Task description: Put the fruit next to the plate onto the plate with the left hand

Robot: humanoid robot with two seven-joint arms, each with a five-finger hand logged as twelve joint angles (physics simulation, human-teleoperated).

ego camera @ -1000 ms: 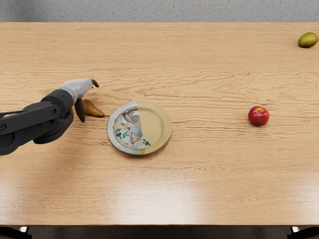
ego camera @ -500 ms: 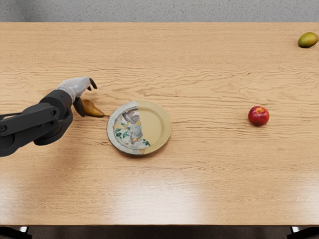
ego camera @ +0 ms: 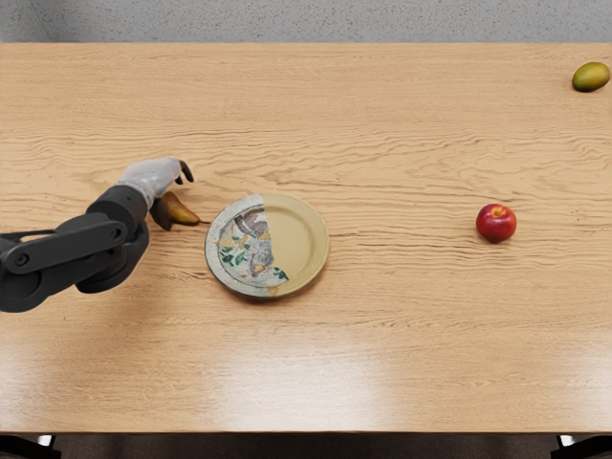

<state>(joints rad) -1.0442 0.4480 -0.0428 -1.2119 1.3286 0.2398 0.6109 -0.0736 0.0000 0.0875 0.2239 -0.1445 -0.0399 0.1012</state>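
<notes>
Reaching in from the left edge, the left hand (ego camera: 158, 182) hovers over the blunt end of the brown pear (ego camera: 182, 212), its fingers loosely bent and holding nothing. The pear lies on the wooden surface (ego camera: 382, 335) just beside the plate (ego camera: 296, 244), at its left. A red apple (ego camera: 496, 222) sits well to the right, and a yellow-green fruit (ego camera: 591, 76) lies at the far right corner.

We look down on a simulator's plain tabletop scene with a homely, dining feel. A broad wooden counter (ego camera: 402, 354) fills the view, its grain unevenly lit. On it sit a patterned plate (ego camera: 304, 239), a red apple (ego camera: 496, 223) and a green fruit (ego camera: 590, 76). Behind its far edge runs a grey speckled strip (ego camera: 306, 19).
</notes>
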